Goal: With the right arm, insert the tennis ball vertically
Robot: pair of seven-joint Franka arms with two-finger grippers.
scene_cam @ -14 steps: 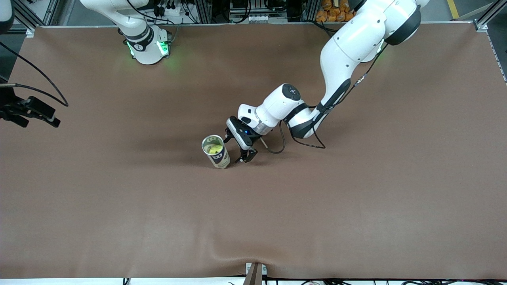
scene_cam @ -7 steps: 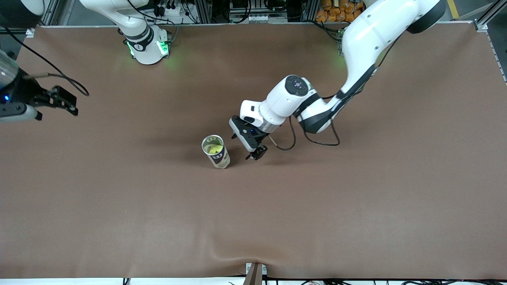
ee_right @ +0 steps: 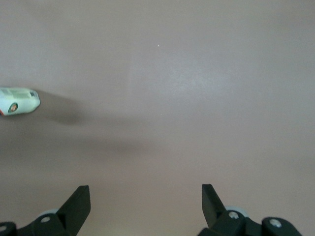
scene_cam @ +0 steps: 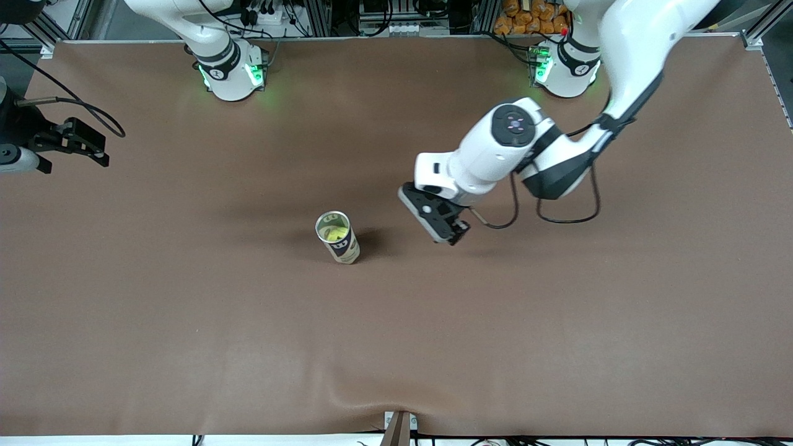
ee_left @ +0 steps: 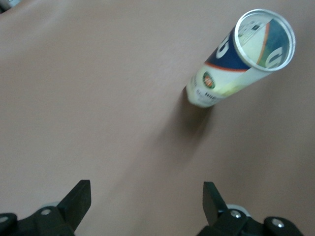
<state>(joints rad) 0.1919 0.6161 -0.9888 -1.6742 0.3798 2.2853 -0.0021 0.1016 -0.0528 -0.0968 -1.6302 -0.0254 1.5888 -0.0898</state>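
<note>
A tall can with a blue and white label stands upright near the middle of the table. A yellow tennis ball lies inside it, seen through the open top. My left gripper hangs open and empty over bare table beside the can, toward the left arm's end. The left wrist view shows the can apart from the open gripper. My right gripper is open and empty over the table's edge at the right arm's end. In the right wrist view the gripper stands over bare table, with the can at the frame's edge.
The brown table mat lies flat with nothing else on it. The right arm's base and the left arm's base stand at the edge farthest from the front camera. A black cable trails from the right arm.
My left gripper has drawn back from the can toward the left arm's end, still open. The right gripper has shifted a little at the table's edge. The can has not moved.
</note>
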